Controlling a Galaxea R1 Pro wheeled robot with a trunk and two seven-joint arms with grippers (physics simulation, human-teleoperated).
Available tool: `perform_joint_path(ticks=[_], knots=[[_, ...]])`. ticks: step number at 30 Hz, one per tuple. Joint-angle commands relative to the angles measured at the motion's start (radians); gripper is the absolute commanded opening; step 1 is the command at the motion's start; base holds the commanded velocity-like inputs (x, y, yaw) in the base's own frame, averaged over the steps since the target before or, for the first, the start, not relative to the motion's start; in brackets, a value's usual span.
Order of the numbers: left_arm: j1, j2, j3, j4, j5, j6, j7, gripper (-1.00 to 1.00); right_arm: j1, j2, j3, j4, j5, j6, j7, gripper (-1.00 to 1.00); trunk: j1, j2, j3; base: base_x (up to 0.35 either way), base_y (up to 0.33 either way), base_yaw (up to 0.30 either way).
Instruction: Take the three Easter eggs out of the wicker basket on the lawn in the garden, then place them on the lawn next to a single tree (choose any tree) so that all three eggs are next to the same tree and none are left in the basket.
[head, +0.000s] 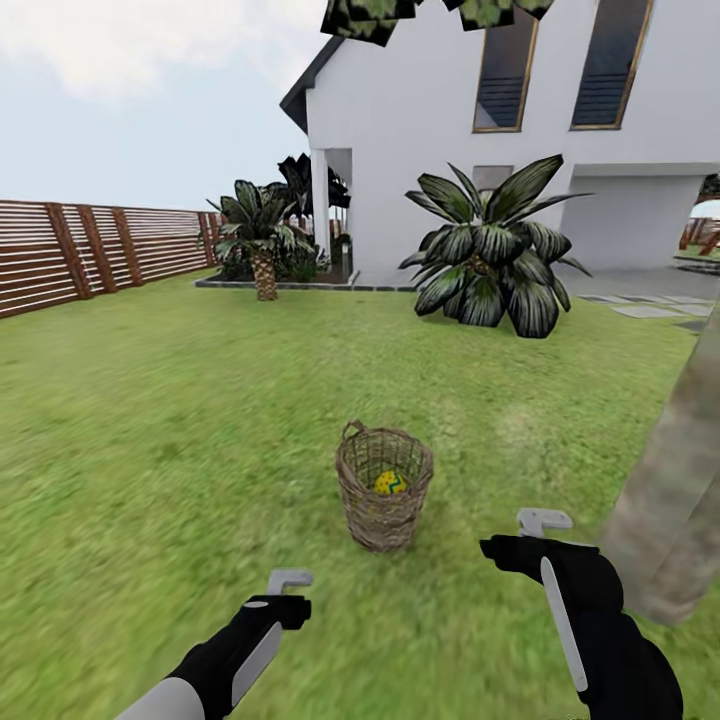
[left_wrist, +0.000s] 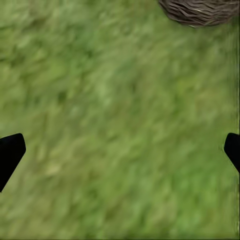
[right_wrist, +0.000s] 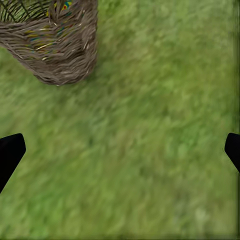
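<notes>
The wide lawn of short green grass with mottled yellowish patches (head: 170, 400) carries everything here. Standing upright on it, near the middle of the head view, is a small round bucket-shaped basket of brown woven wicker (head: 384, 492), resting directly on the grass. Just to its right a thick, grey-brown mottled tree trunk (head: 675, 500) meets the lawn. Farther back, a low bush with broad dark-green striped leaves (head: 492, 250) grows from the turf, and a short palm with a scaly trunk (head: 262, 262) stands at the lawn's far edge.
</notes>
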Motion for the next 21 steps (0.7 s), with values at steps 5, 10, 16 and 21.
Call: perform_joint_path(ticks=[5, 10, 16, 21], knots=[[-0.001, 0.001, -0.008, -0.002, 0.014, 0.009, 0.003, 1.00, -0.001, 0.001, -0.001, -0.001, 0.009, 0.004, 0.006, 1.00, -0.019, 0.035, 0.021, 0.000, 0.000, -0.193], [-0.001, 0.001, -0.008, -0.002, 0.015, 0.010, 0.001, 1.00, -0.001, 0.001, -0.001, -0.001, 0.009, 0.004, 0.006, 1.00, -0.039, 0.070, 0.043, 0.000, 0.000, -0.193], [-0.001, 0.001, -0.008, -0.002, 0.015, 0.011, 0.000, 1.00, -0.001, 0.001, 0.000, -0.001, 0.009, 0.004, 0.006, 1.00, -0.062, 0.112, 0.069, 0.000, 0.000, -0.176], [-0.001, 0.001, -0.008, -0.001, 0.015, 0.013, 0.000, 1.00, -0.001, 0.001, 0.000, -0.001, 0.009, 0.004, 0.006, 1.00, -0.081, 0.147, 0.087, 0.000, 0.000, -0.079]])
